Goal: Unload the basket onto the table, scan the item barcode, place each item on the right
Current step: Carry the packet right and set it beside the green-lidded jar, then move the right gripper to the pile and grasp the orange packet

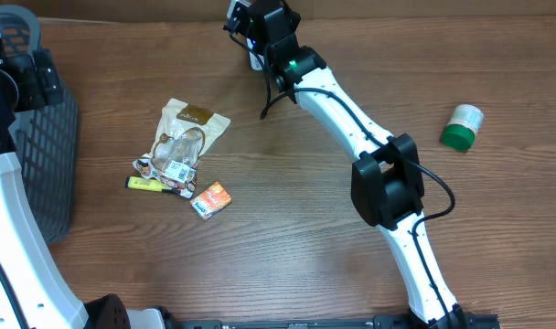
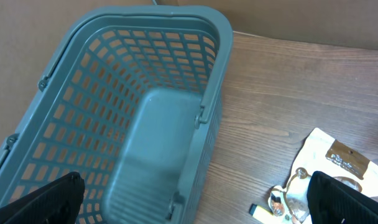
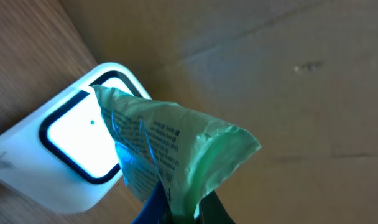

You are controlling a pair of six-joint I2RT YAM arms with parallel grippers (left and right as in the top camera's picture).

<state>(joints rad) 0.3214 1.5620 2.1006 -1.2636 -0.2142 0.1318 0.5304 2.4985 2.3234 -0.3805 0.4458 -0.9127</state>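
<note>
Mid-depth, left of centre: orange packet (image 1: 210, 198) lies flat, with the yellow marker (image 1: 145, 184) just to its left. The beige pouch (image 1: 188, 137) is just behind them, its lower end touching or overlapping the marker end; can't tell which.

Mid-depth, far right: green-and-white bottle (image 1: 462, 126), alone and well apart from the rest.

Left side: grey mesh basket (image 2: 220, 37) is on the worktop. The left claw (image 2: 195, 202) hangs above it, wide open and gripping nothing. Both fingers (image 2: 46, 199) show at the bottom corners of the left wrist view, and the basket interior is visible between them.

Far edge, centre: the right arm reaches across to the white scanner (image 3: 71, 149), whose window is lit. The right claw (image 3: 179, 208) is clamped tight on the lower end of the green packet (image 3: 176, 143). The packet is held up in the air, crumpled, with its printed side toward the wrist camera. Its upper corner overlaps the scanner window in that view. Can't tell whether the packet touches the scanner, and no barcode is readable on the visible side. The cardboard wall (image 3: 288, 74) stands right behind.
</note>
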